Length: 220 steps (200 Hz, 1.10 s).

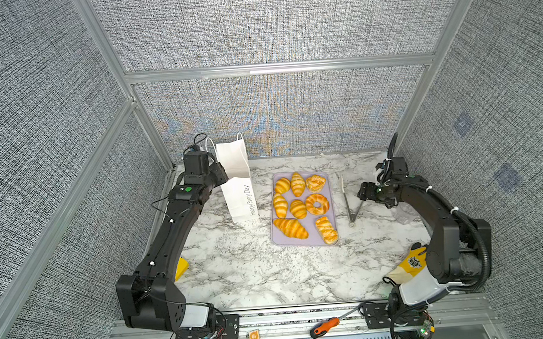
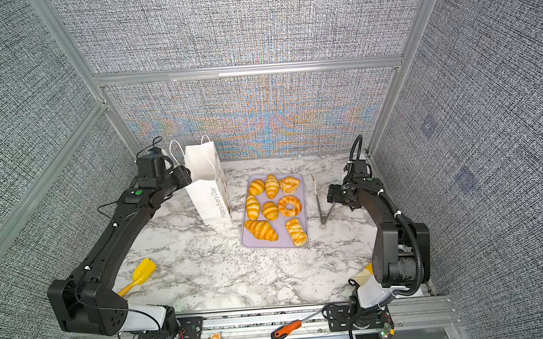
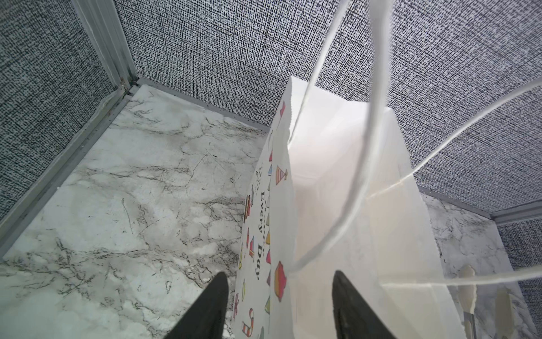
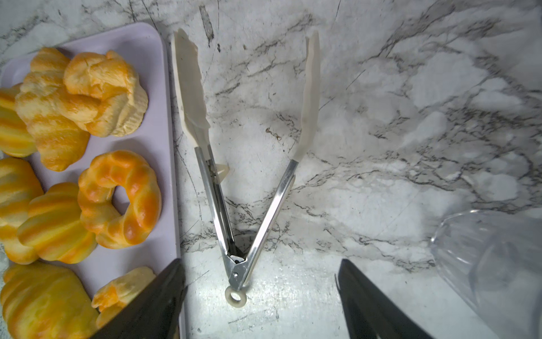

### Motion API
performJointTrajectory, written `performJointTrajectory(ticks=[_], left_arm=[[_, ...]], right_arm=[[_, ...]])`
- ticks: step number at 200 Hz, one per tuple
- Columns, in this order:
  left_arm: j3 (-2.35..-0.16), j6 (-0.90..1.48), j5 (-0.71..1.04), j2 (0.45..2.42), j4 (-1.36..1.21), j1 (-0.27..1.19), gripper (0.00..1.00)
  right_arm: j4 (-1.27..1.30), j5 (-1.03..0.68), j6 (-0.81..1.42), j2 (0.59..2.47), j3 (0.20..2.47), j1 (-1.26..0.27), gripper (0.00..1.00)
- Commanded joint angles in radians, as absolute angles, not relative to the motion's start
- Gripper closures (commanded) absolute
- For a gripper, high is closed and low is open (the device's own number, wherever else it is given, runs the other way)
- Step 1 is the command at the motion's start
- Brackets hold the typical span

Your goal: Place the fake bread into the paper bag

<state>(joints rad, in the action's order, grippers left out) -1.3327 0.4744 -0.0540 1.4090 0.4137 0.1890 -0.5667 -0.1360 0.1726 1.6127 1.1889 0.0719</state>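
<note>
Several glossy golden pieces of fake bread [image 1: 290,228] [image 2: 261,230] lie on a lilac tray [image 1: 311,236] mid-table; the ring piece [image 4: 140,205] shows in the right wrist view. The white paper bag [image 1: 238,185] [image 2: 208,194] stands upright left of the tray, mouth open. My left gripper [image 1: 221,173] [image 2: 185,176] [image 3: 281,281] is at the bag's top edge, open, with the printed wall of the bag [image 3: 337,176] between its fingers and a cord handle looping above. My right gripper [image 1: 361,191] [image 2: 330,194] [image 4: 259,264] hangs open over the table right of the tray, holding nothing.
Metal tongs [image 1: 349,204] [image 4: 213,193] lie spread open between the tray and my right gripper. A clear plastic cup [image 4: 492,264] lies near the right arm. A yellow scoop [image 2: 141,272], a yellow-and-black glove [image 1: 407,265] and a screwdriver [image 1: 325,326] lie along the front.
</note>
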Motion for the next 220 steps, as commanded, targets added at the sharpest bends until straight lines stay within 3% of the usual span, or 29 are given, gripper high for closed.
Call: performJointTrajectory(ticks=[1,68,107,174,220], left_arm=[[-1.313,0.472,-0.085,1.368,0.373,0.188,0.32],[-1.253,0.475,-0.186,1.217,0.361,0.202,0.26],[-1.230,0.460,-0.258,1.161,0.297,0.288,0.25],[-1.322,0.368,-0.406,1.211,0.292,0.502,0.25],[-1.363,0.300,-0.417,1.232,0.215,0.554,0.25]], right_arm=[[-0.586,-0.138,0.223,1.644,1.193,0.065,0.23],[-0.582,-0.091,0.308,1.740,1.217,0.046,0.37],[-0.587,-0.055,0.319,1.804,1.253,0.025,0.45],[-0.600,-0.016,0.335,1.875,1.290,0.013,0.58],[-0.594,-0.003,0.335,1.905,1.303,0.012,0.65]])
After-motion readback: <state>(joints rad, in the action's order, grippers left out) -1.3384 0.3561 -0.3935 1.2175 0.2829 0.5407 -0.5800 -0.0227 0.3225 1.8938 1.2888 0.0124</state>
